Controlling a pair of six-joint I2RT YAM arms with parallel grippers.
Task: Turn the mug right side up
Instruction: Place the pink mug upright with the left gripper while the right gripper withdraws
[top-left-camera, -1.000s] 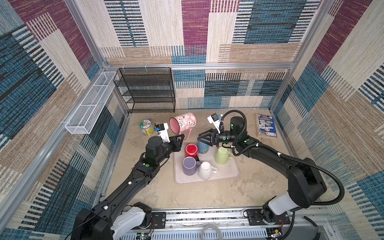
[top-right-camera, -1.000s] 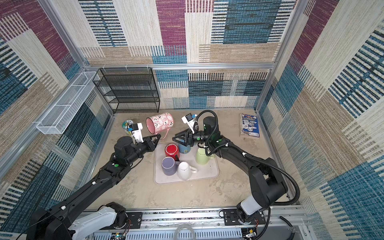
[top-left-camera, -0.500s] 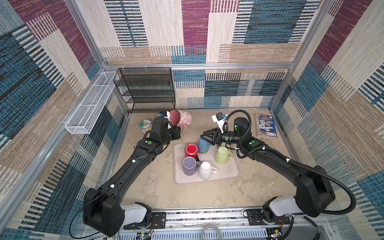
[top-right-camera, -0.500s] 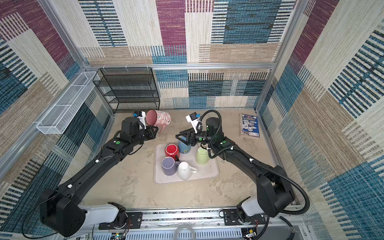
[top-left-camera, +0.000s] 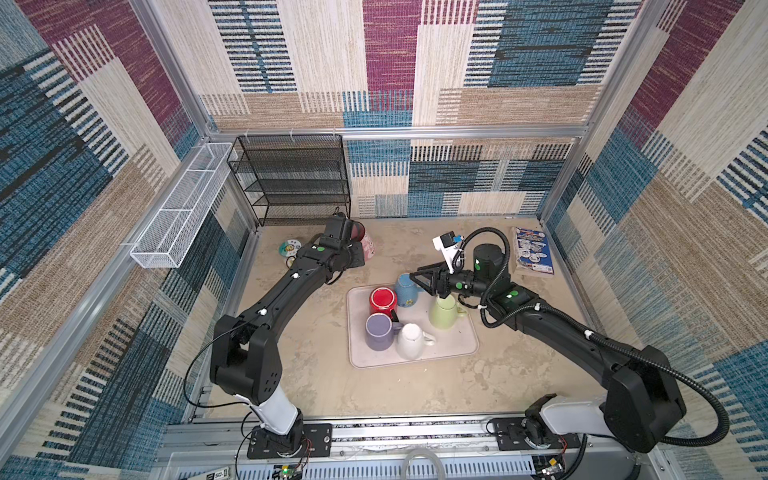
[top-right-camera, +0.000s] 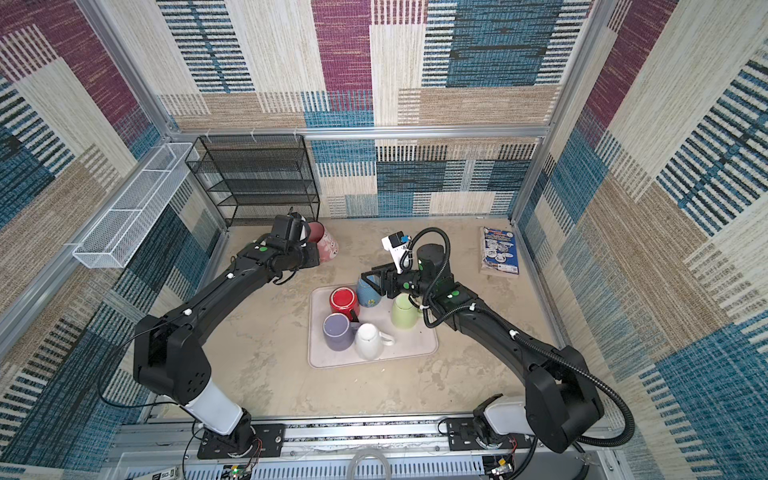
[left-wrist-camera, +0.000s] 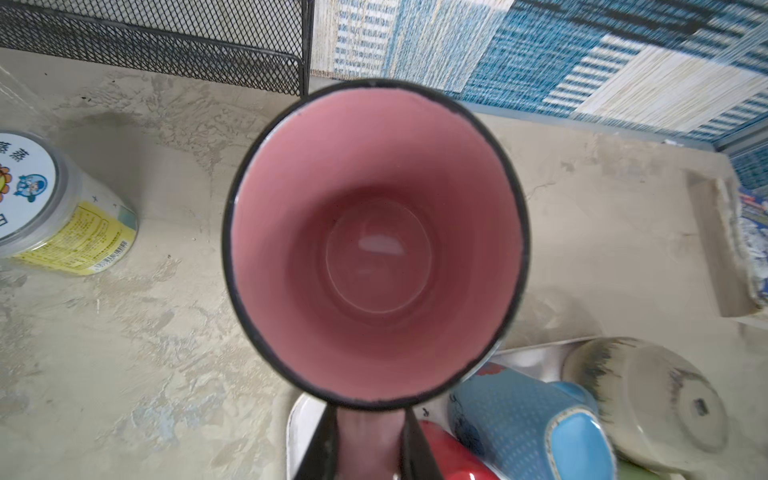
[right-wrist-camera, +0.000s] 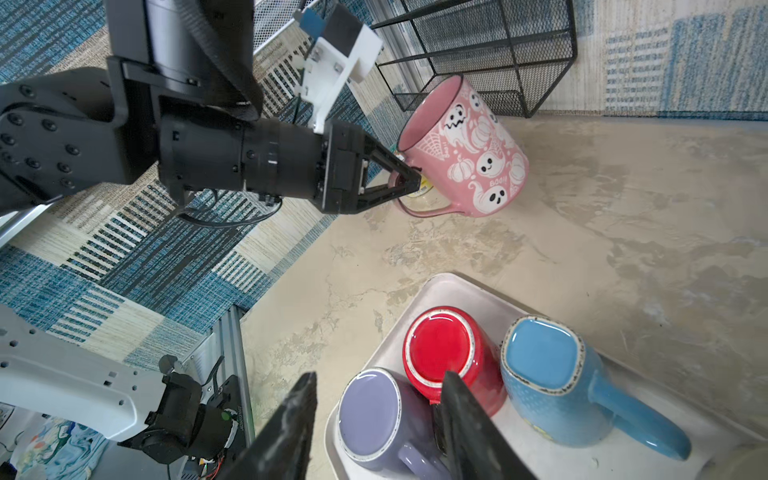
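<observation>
**A:** Quick, where's the mug?

**B:** The pink mug (top-left-camera: 365, 246) sits upper left of centre in both top views, just in front of the wire rack (top-left-camera: 291, 178) and off the tray (top-left-camera: 457, 353). Its mouth is up but tilted toward the arm. I can't tell if the base touches the table.

**A:** Jaws?

**B:** The left gripper (right-wrist-camera: 409, 178) is clamped on the mug's handle. The fingers (left-wrist-camera: 328, 449) are nearly together, with only the handle between them. The right gripper (top-left-camera: 417, 277) has its jaws about halfway apart and holds nothing. It hangs at the upper edge of the tray near the upside-down blue mug (top-left-camera: 405, 291), and I see no contact.

**A:** What goes wrong from here?

**B:** The main risk is the thin handle grip. The heavy body hangs off to one side, so I'd guess it can swing between the pads. If the gripper lets go while the mug leans, the mug likely tips onto its side. If it comes down hard, the ceramic knocks the table.

**A:** Clutter?

**B:** The rack is just behind, and a tin (top-left-camera: 289, 249) stands near on the left. Any sideways drift could clip either one. The right gripper is high over the tray, so only a big move down could bump the blue mug.
</observation>
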